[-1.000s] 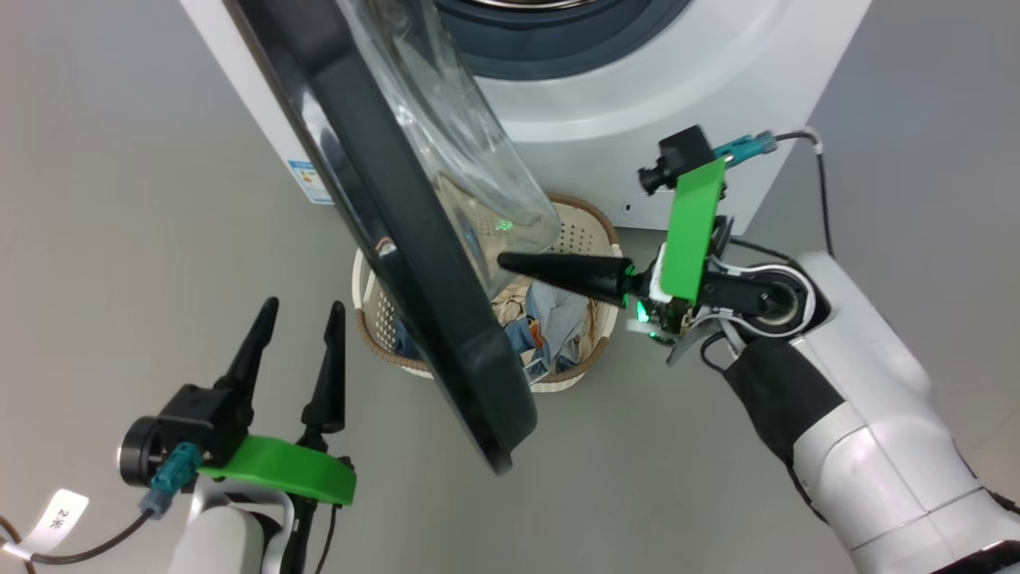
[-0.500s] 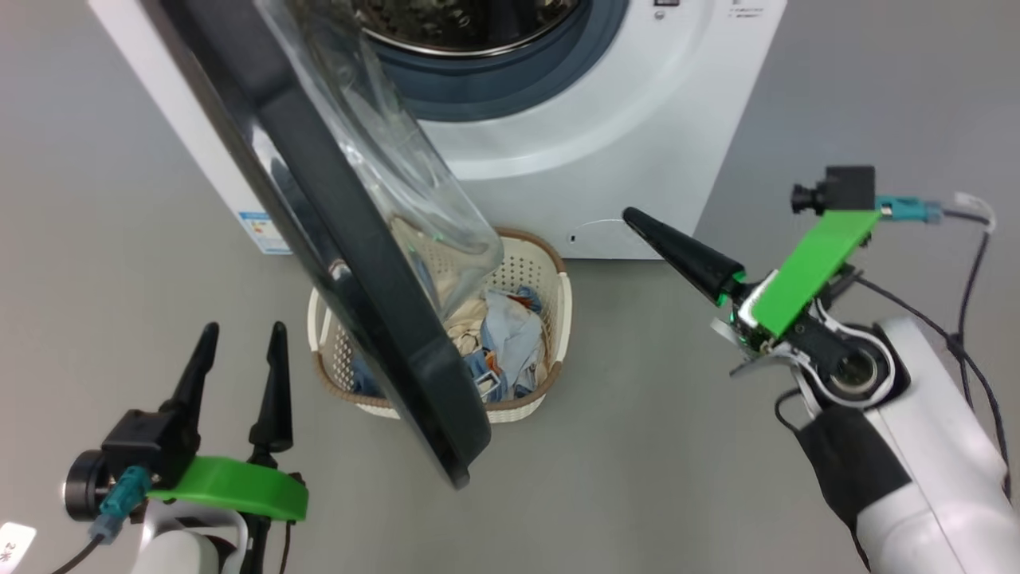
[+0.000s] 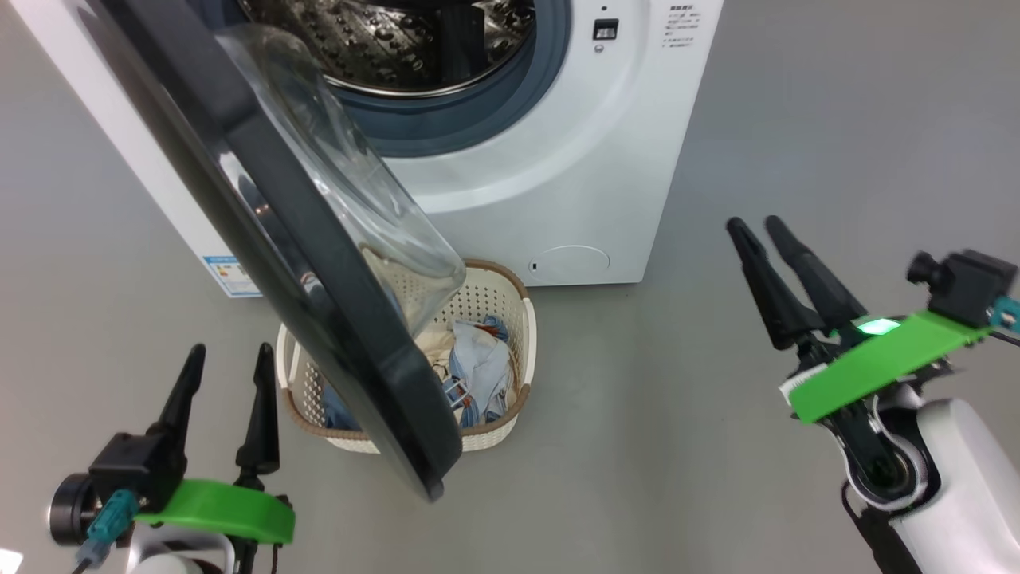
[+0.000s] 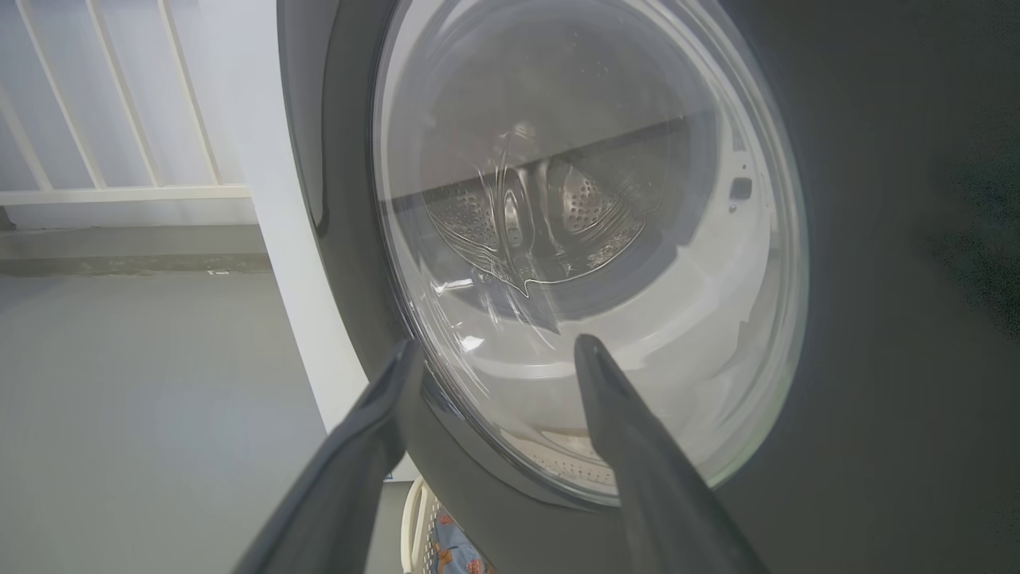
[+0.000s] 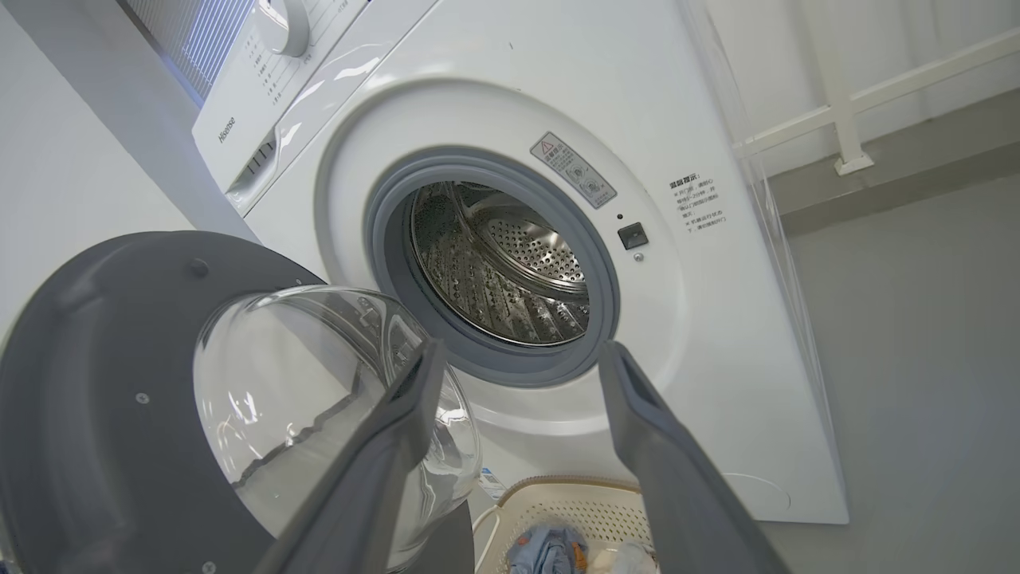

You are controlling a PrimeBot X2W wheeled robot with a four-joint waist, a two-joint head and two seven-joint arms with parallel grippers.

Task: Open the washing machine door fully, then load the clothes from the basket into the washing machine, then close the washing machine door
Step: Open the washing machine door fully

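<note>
The white washing machine (image 3: 606, 135) stands ahead with its steel drum (image 5: 502, 271) exposed. Its door (image 3: 271, 239) hangs swung out towards me, black rim edge-on, glass bowl (image 3: 358, 199) bulging over the basket (image 3: 522, 319). The cream basket sits on the floor under the door and holds blue and cream clothes (image 3: 478, 371). My left gripper (image 3: 229, 355) is open at the lower left, outside the door, facing its glass (image 4: 590, 263). My right gripper (image 3: 753, 225) is open and holds nothing, out to the right of machine and basket. The right wrist view takes in door (image 5: 96, 399), basket (image 5: 574, 498) and clothes (image 5: 550, 550).
Grey floor (image 3: 637, 414) surrounds the machine. A round filter cover (image 3: 570, 261) and a blue label (image 3: 223, 271) mark its lower front. A white railing (image 4: 119, 191) stands behind to one side. The door's lower edge (image 3: 430, 486) reaches between my arms.
The head camera has drawn back and up, showing more of the drum. My right gripper has left the door's inner side above the basket, swung out right and now points forward.
</note>
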